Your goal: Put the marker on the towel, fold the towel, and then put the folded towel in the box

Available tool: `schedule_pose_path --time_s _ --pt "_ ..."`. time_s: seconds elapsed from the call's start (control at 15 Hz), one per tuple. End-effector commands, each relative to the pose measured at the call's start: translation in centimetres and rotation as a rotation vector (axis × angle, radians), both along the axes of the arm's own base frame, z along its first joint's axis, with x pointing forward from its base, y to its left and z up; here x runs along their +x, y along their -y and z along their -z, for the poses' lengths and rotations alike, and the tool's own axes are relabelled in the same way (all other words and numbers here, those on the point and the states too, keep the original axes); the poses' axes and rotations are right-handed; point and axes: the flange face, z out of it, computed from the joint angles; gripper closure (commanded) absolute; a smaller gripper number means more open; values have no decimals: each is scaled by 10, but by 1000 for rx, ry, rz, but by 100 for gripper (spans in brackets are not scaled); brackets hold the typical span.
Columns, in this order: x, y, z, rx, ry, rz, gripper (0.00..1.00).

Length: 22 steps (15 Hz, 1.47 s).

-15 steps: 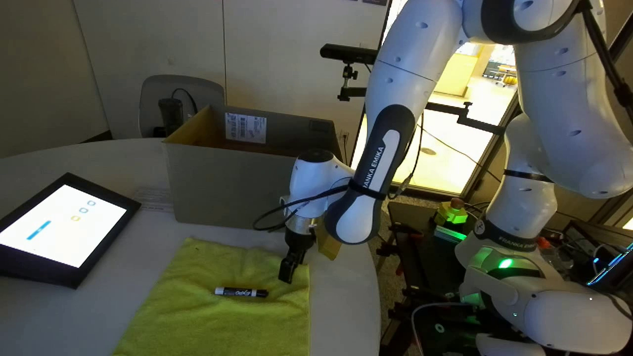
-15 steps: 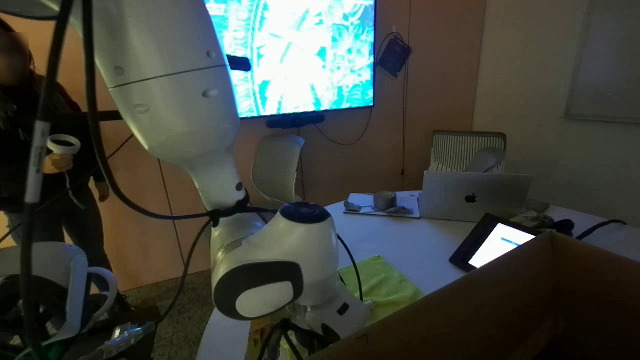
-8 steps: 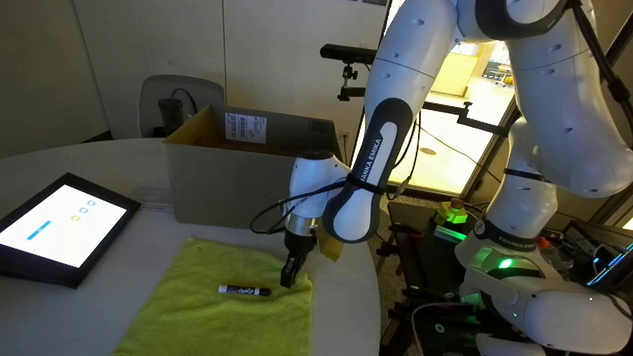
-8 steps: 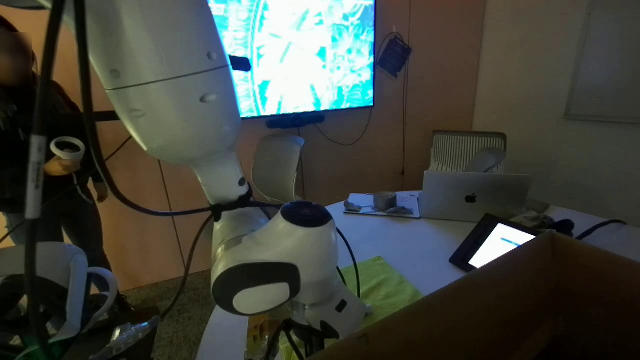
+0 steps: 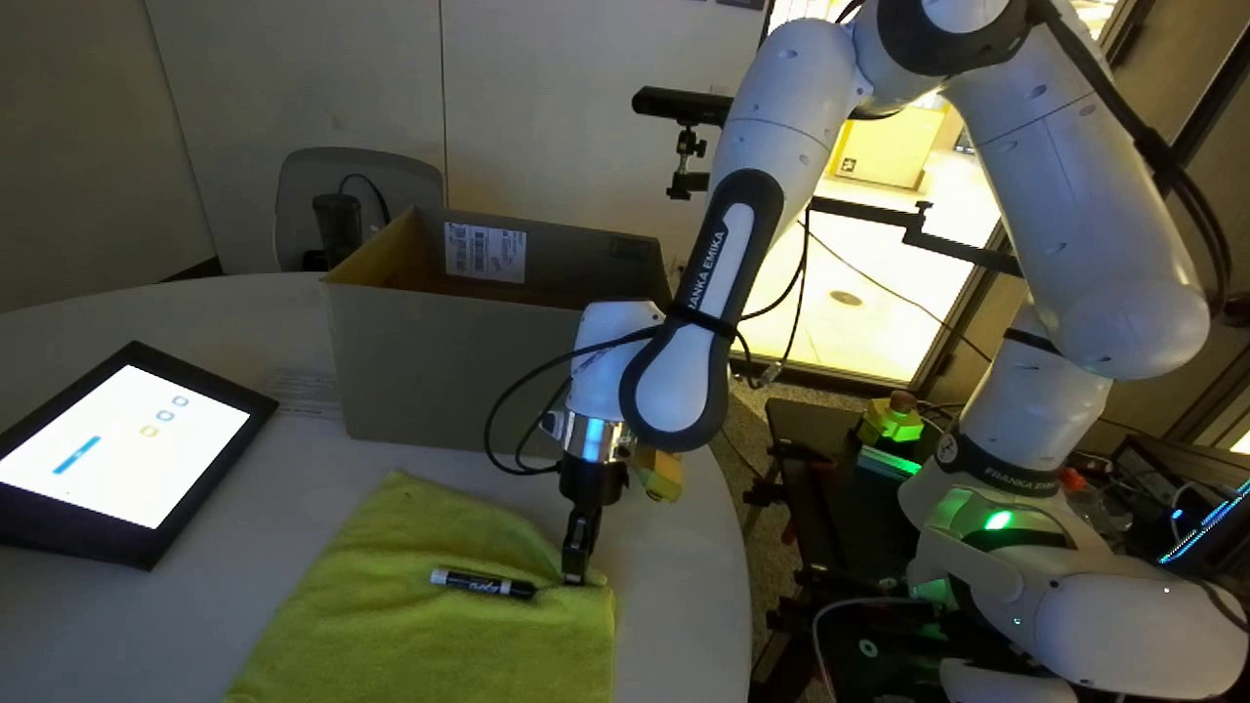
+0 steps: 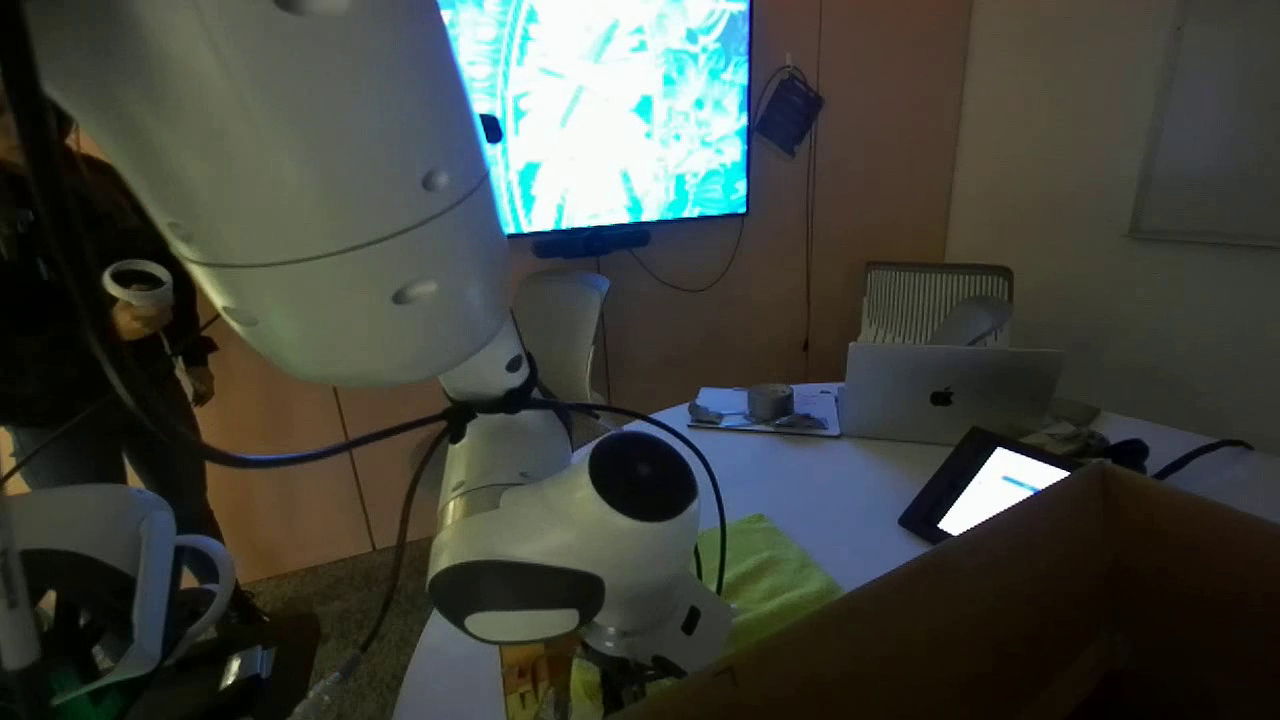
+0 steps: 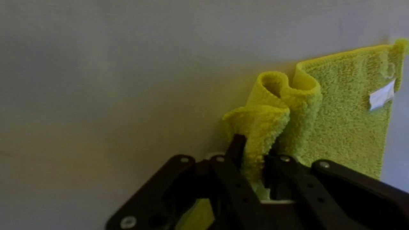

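Note:
A yellow-green towel (image 5: 430,644) is spread on the table near its edge, and part of it shows in an exterior view (image 6: 775,585) behind the arm. On it lies the black and white marker (image 5: 483,584), its dark end close to my gripper (image 5: 574,574). In the wrist view the gripper (image 7: 254,153) is shut on a bunched fold of the towel (image 7: 345,118), the cloth standing up between its fingers. The marker is hidden in that view. The cardboard box (image 5: 449,376) stands behind the towel, its top uncovered; in an exterior view the box (image 6: 960,610) fills the lower right.
A tablet with a lit screen (image 5: 127,444) sits left of the towel. The table's curved edge (image 5: 744,586) runs close by on the right. A silver laptop (image 6: 950,395) and a roll of tape (image 6: 770,400) are farther along the table. A cable loops beside the wrist.
The gripper has moved slightly and taken hold of the towel's edge. The towel's back corner has been drawn right, and the marker has shifted a little right and turned slightly.

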Motion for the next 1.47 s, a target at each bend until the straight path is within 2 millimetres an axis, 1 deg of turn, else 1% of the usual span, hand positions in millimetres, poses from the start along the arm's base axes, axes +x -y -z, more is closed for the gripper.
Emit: schedule_pose_path --time_s 0.0,0.07,0.2,0.47,0.6,0.73,0.93,1.07,1.27,1.4 --pt "7 2 -5 86 32 -45 92" --pt "8 2 -6 106 43 -59 94" --pt "10 4 -14 141 73 -76 95" --pt "16 1 -31 196 125 -121 94" --pt "17 -5 -36 219 142 -149 94" --pt "18 -15 -40 239 152 -181 94" --pt "18 -40 -42 257 150 -248 94" --pt "17 -61 -45 273 148 -300 94" --pt "13 -100 -54 287 148 -409 94" --pt "8 -131 -59 282 138 -483 94"
